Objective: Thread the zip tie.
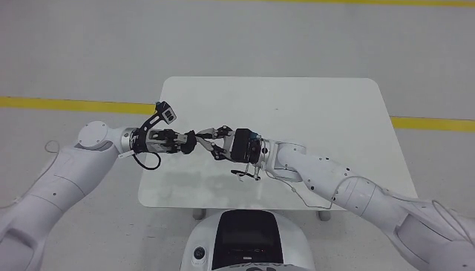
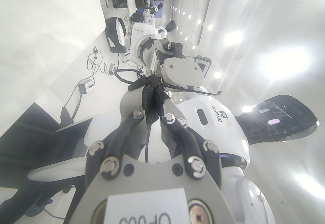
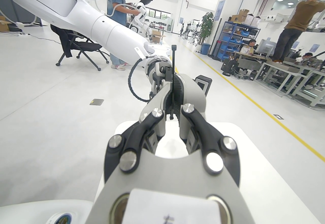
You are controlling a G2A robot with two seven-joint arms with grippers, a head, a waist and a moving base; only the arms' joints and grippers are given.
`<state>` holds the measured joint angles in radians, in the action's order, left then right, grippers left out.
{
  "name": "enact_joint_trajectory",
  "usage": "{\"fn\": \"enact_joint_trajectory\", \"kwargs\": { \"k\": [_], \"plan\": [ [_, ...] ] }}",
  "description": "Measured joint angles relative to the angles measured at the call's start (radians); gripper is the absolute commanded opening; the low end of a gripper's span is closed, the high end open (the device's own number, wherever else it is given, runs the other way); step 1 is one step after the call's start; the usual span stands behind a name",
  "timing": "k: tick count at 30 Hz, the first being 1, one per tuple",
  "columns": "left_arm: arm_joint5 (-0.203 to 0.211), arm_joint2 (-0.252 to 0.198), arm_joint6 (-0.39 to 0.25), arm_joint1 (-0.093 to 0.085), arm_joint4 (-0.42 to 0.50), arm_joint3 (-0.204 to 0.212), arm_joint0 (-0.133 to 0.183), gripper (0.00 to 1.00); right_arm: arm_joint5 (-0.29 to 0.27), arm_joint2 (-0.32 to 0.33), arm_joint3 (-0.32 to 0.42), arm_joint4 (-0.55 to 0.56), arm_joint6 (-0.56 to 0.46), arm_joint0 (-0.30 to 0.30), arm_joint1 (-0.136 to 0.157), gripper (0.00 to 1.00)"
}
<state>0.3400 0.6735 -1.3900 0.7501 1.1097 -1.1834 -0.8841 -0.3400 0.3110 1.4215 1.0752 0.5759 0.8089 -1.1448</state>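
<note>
The top camera looked down on the table (image 1: 312, 115); the wrist cameras faced each other closely, sharing the left gripper (image 1: 187, 142) and right gripper (image 1: 217, 142).

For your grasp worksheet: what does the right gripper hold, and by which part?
The right gripper appears to pinch the zip tie by its strap, head end free.

Bright ceiling lamps (image 2: 281, 62) — glare, warped edges

One black zip tie (image 3: 173, 65) is counted, a single strip with one head. Two end effectors are counted, the left end effector (image 2: 152, 94) and the right end effector (image 3: 174, 95), each fitted with two fingers, so that four fingers are given in all. One white bench (image 1: 312, 108) is counted.
</note>
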Motion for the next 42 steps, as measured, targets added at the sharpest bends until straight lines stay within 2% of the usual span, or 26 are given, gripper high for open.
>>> {"fn": "enact_joint_trajectory", "kwargs": {
  "k": [42],
  "plan": [
    [0.0,0.0,0.0,0.0,0.0,0.0,0.0,0.0,0.0,-0.024,-0.036,-0.009,0.014,-0.006,-0.01,0.0]
  ]
}}
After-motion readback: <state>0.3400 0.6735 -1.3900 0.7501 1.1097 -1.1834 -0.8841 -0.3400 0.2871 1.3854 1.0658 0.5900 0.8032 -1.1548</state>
